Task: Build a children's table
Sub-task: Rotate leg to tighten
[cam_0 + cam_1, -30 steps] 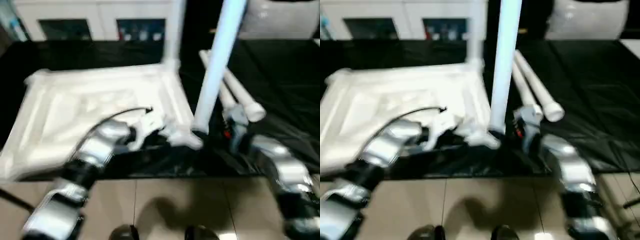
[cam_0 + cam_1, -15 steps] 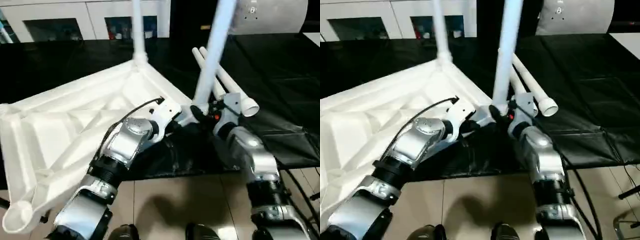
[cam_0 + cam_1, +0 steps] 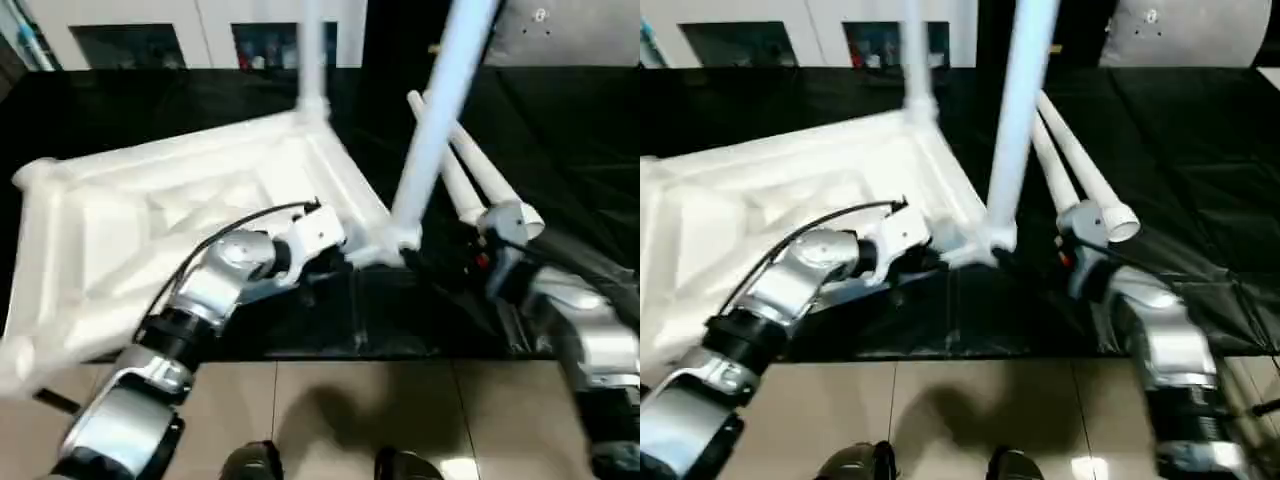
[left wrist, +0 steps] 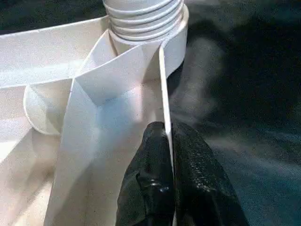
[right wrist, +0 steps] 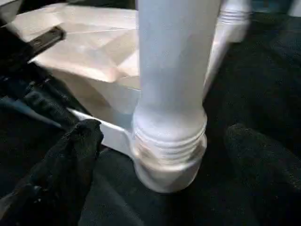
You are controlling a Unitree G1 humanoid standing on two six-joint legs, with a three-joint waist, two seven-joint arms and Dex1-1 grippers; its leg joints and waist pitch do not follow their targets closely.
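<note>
Left gripper [image 4: 168, 155] clamped on rim wall of children's table [image 3: 180, 210], near front edge of black work surface [image 3: 560, 130]; right gripper [image 5: 155, 155] spread wide around upright leg [image 3: 435, 120]

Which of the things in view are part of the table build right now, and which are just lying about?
In the job:
- upturned tabletop, rim pinched by the left gripper
- two upright legs in corner sockets
- two loose legs lying on the black cover
- right gripper, open around the near leg

Lying about:
- white cabinets behind
</note>
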